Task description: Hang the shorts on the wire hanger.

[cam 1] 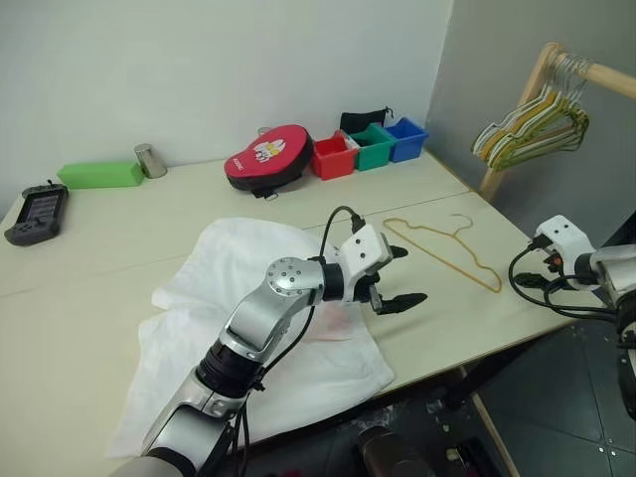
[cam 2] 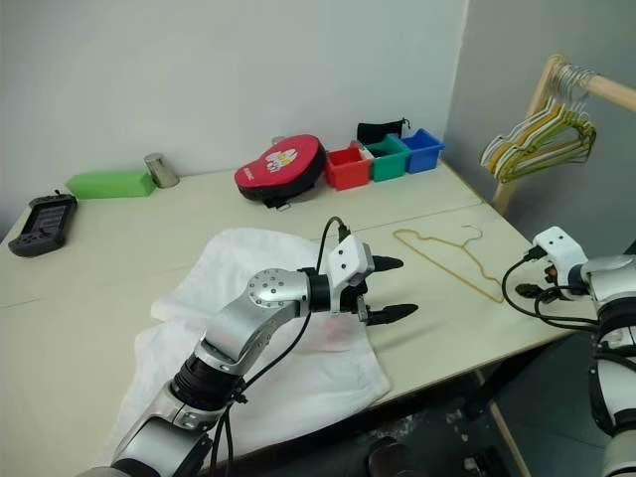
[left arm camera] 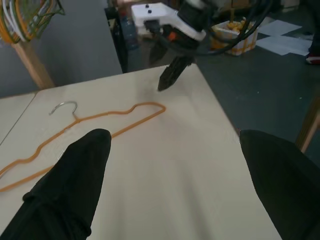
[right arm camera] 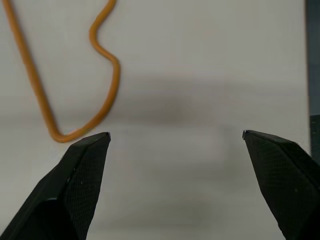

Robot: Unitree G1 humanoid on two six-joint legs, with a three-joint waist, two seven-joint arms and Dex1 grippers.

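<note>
The shorts [cam 1: 248,328] are lying crumpled and spread flat in the lower-left and centre of the left eye view, on the pale worktop [cam 1: 119,248], with one edge hanging over the near worktop edge. The wire hanger [cam 1: 444,252] is lying flat on the worktop to the right of centre, just beside the shorts but apart from them, its small hook pointing toward the upper right of the frame. The left gripper [cam 1: 397,276] is hovering over the right edge of the shorts, pointing toward the hanger; its jaws are standing wide apart and are gripping nothing. In the left wrist view, both black fingers [left arm camera: 75,185] are rising from the bottom with bare worktop between them, and the hanger is lying beyond them. The right gripper [right arm camera: 175,137] is positioned at the right edge of the frame, over the worktop's right-hand end near the hanger's lower corner; in the right wrist view its jaws are also standing wide apart and empty, with a bent corner of the hanger showing in the upper left. Along the back of the worktop are sitting a green box [cam 1: 99,175], a red round case [cam 1: 267,156] and three small bins [cam 1: 368,147]. A bunch of hangers [cam 1: 532,124] is hanging on a wooden rail [cam 1: 517,124] at upper right.
</note>
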